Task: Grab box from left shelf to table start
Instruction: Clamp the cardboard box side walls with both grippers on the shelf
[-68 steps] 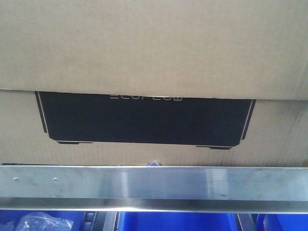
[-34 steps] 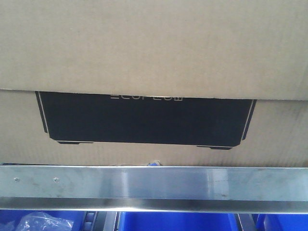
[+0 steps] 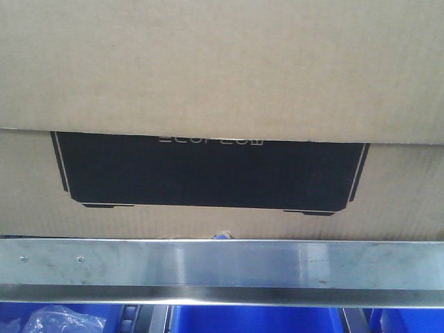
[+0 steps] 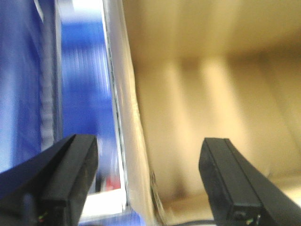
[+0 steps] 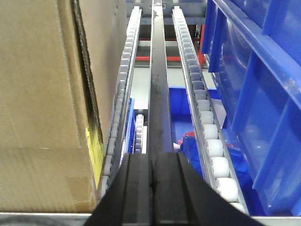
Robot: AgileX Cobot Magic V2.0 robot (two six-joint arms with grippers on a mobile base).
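Box (image 3: 222,69) behind shelf rail (image 3: 222,265), lettering (image 3: 211,141) half-hidden, rollers (image 5: 207,136) clearest in right-wrist view, right gripper (image 5: 153,188) together, left gripper (image 4: 149,181) apart

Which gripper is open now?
The left gripper: its fingers stand wide apart near the box. The right gripper has its fingers pressed together.

Brown box (image 3: 222,69), black panel (image 3: 208,173), lettering (image 3: 211,141) perhaps whitish; silvery shelf rail (image 3: 222,267); blue bins (image 3: 250,320).
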